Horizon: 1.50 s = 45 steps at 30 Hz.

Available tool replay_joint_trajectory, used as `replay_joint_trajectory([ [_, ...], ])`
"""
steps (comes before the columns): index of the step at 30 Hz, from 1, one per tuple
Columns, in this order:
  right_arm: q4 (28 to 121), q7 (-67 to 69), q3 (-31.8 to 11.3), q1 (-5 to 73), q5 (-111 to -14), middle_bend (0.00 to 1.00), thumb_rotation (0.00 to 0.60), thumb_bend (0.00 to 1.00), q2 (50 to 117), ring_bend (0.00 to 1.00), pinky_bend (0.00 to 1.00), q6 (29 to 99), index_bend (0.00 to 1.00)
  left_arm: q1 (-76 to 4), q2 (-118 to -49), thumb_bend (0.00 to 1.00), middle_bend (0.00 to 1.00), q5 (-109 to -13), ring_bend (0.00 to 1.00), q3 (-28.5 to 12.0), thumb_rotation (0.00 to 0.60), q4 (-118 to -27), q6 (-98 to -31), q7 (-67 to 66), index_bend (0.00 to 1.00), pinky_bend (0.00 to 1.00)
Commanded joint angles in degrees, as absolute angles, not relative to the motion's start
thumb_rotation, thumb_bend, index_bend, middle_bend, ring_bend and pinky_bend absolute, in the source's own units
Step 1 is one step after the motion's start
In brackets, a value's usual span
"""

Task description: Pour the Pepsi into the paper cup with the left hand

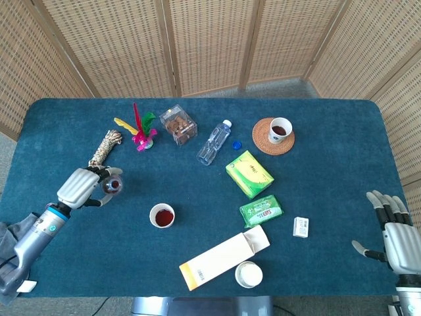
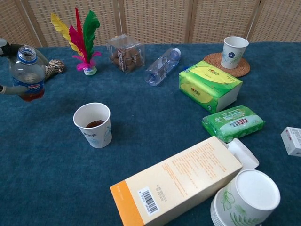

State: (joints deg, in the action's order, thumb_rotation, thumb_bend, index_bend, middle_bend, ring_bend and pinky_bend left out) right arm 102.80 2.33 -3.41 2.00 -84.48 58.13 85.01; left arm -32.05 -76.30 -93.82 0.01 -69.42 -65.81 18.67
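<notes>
My left hand (image 1: 80,186) grips the small Pepsi bottle (image 2: 28,74), uncapped, lifted off the table and tipped slightly with its mouth toward the camera. In the head view the Pepsi bottle (image 1: 112,185) shows at the hand's fingertips, left of and a little beyond the paper cup (image 1: 162,215). That paper cup (image 2: 94,124) stands upright with dark liquid at its bottom. In the chest view only fingertips (image 2: 5,89) show at the left edge. My right hand (image 1: 397,236) hovers open at the table's near right edge, holding nothing.
A rope bundle (image 1: 105,147), feather shuttlecock (image 2: 81,37), clear box of snacks (image 2: 125,52), lying water bottle (image 2: 161,66), cup on a coaster (image 2: 233,52), green tissue packs (image 2: 209,84), a long carton (image 2: 181,181), stacked cups (image 2: 244,195) and a small white box (image 2: 293,140) lie about.
</notes>
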Motion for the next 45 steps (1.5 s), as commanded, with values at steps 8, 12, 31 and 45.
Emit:
replay_joint_trajectory([
  [8,102.8,2.2,-3.5,1.9,-84.5,0.00,0.600,0.09,58.1,0.00,0.00,85.4,0.00,-35.2,-80.6,0.44,0.41,-99.8,0.31,0.3,0.600,-62.1,-70.2,13.0,0.41,0.39],
  [12,102.8,2.1,-3.6,1.9,-84.4,0.00,0.600,0.09,58.2,0.00,0.00,85.4,0.00,-36.2,-81.8,0.44,0.40,-100.4,0.29,0.5,0.600,-60.0,-70.2,11.6,0.41,0.39],
  [31,102.6,2.7,-4.1,1.7,-83.9,0.00,0.600,0.09,58.0,0.00,0.00,85.8,0.00,-40.1,-82.0,0.43,0.38,-104.4,0.27,3.0,0.600,-58.5,-70.2,3.9,0.40,0.38],
  [45,102.5,3.4,-4.3,1.5,-84.0,0.00,0.600,0.09,57.7,0.00,0.00,86.2,0.00,-42.4,-78.3,0.43,0.38,-106.4,0.27,4.8,0.600,-64.4,-66.9,-5.8,0.40,0.39],
])
